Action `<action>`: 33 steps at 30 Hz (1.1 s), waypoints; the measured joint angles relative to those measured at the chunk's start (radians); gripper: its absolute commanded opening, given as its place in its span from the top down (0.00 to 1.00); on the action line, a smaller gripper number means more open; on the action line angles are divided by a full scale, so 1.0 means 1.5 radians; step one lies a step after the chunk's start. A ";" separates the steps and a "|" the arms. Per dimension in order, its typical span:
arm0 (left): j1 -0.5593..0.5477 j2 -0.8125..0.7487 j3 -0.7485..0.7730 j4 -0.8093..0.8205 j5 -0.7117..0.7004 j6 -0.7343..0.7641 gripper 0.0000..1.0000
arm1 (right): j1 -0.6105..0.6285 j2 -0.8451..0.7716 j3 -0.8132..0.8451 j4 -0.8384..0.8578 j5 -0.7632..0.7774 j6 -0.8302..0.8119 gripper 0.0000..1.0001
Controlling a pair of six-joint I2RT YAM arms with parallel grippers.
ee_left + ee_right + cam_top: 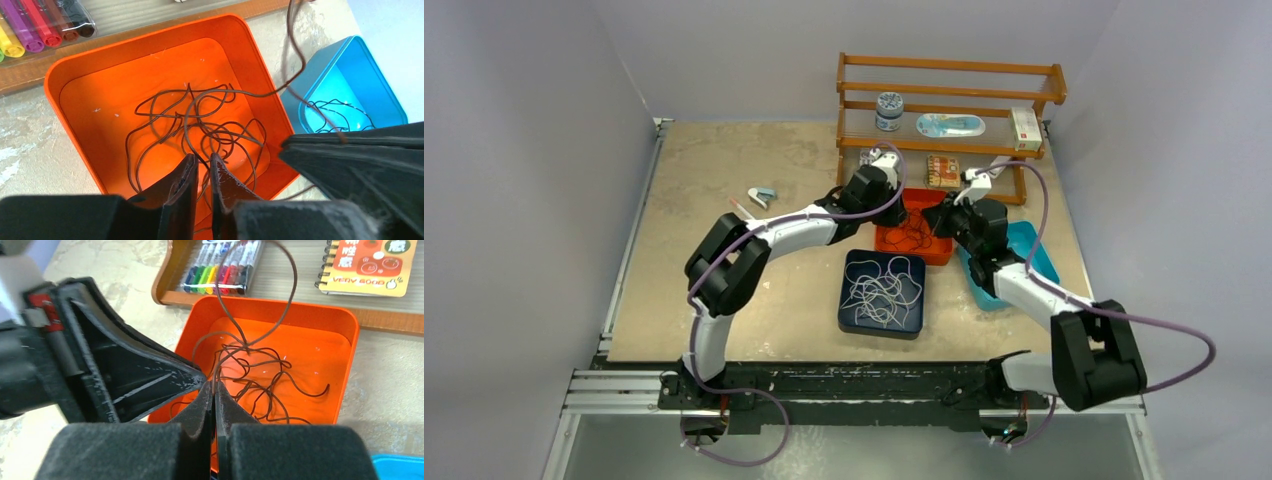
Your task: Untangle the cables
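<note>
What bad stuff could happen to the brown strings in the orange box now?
1. The right tool pinches one brown cable whose loop runs down into the tangle in the orange tray. Pulling up might tighten knots or lift the whole bunch.
2. The left tool sits very close beside it, so the two could bump.
3. A strand passes over the tray's rim and might snag there.
</note>
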 measured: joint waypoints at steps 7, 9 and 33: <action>0.000 -0.003 -0.003 0.011 -0.038 0.000 0.67 | 0.000 0.087 0.000 0.035 -0.014 0.000 1.00; 0.001 -0.018 -0.018 0.009 -0.064 0.000 0.65 | 0.000 0.104 0.001 0.041 -0.016 0.000 1.00; 0.034 -0.241 -0.147 -0.008 -0.210 -0.001 0.46 | 0.023 0.186 0.091 -0.065 0.009 -0.025 0.54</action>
